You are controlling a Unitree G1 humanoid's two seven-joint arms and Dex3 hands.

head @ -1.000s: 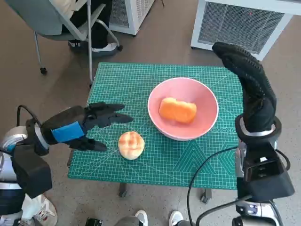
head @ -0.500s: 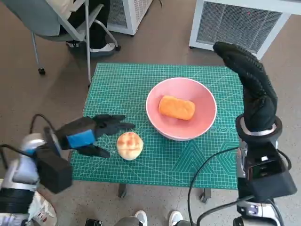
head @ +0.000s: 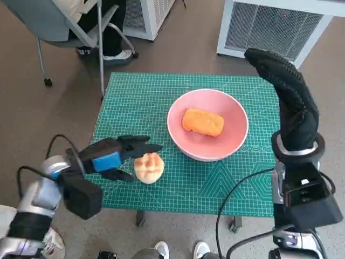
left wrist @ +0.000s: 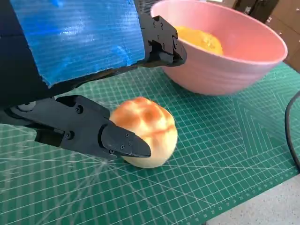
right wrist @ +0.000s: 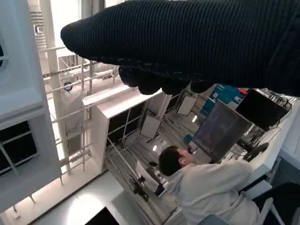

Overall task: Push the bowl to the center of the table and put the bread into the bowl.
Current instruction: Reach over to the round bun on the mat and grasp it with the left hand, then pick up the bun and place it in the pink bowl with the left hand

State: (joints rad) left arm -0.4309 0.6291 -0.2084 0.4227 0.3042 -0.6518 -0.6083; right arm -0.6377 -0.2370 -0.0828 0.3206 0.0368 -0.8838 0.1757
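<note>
Pink bowl (head: 207, 125) resting near the middle of the worktop (head: 135, 97), slightly toward the far right corner, on the green cutting mat that covers the top. Inside it, an orange oblong piece of bread (head: 203, 122), lying on the bowl's floor. A second bread, a round bun (head: 149, 167) with a scored golden crust, sitting on the mat close to the near edge, left of the bowl and apart from it. Left hand (head: 116, 155) low over the mat at the bun's left side, blue tape up, fingers spread: upper fingers (left wrist: 161, 44) reaching past the bun's far side toward the bowl, lower finger (left wrist: 123, 142) lying right against the bun's near side in the left wrist view. Nothing gripped; bun flat on the mat, at the opening of the parted fingers rather than lifted. Right hand (head: 283, 91) raised high by the worktop's right edge, glove upright and empty, fingers extended together. From the right wrist view, only the dark glove (right wrist: 187, 42) across the top, with a seated person (right wrist: 211, 185) and shelving beyond. A chair (head: 70, 27) standing past the far left corner.
</note>
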